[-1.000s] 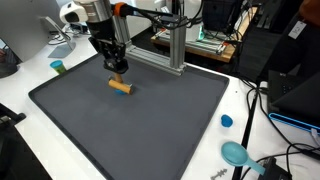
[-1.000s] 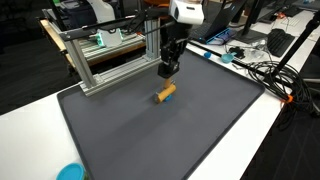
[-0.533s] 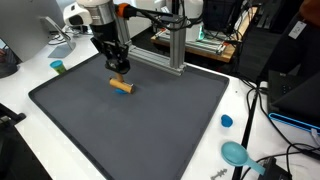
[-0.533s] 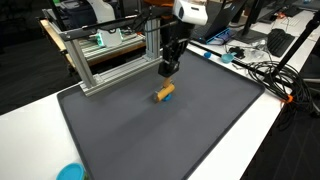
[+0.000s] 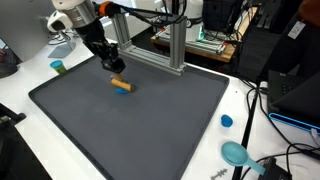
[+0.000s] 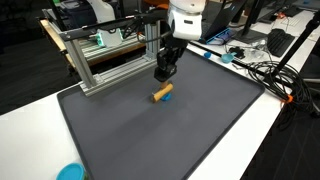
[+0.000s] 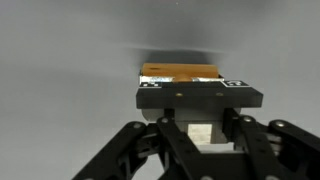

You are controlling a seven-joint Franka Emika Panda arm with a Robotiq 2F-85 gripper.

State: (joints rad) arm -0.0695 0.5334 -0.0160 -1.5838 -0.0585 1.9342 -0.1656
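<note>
**Desk:** What's on your screens, biggest thing first?

**Me:** A white tabletop, mostly covered by a broad dark mat. An aluminium frame stands along the mat's far edge.

**Desk:** And the arm?

**Me:** My arm reaches in over the far part of the mat, close to that frame, with the gripper pointing down. The fingers are parted a little under halfway. The wrist view shows mostly black linkage, and both exterior views make them small. I judge they have the orange block between them.

**Desk:** Where's the piece?

**Me:** The orange block is held between the fingertips, still down at the mat. It's clamped by them, as far as I can make out. From the wrist, the block sits straight ahead past the linkage, with its long axis running across the picture.

**Desk:** What about room to move?

**Me:** The frame is the one hard edge, and it's near. Everywhere else around the block I see only a blue piece close by it and bare mat, out to the near and side edges. The other small bits are off the mat and well apart from the block: a teal cup on one side, a blue cap and a teal scoop on the other.
</note>
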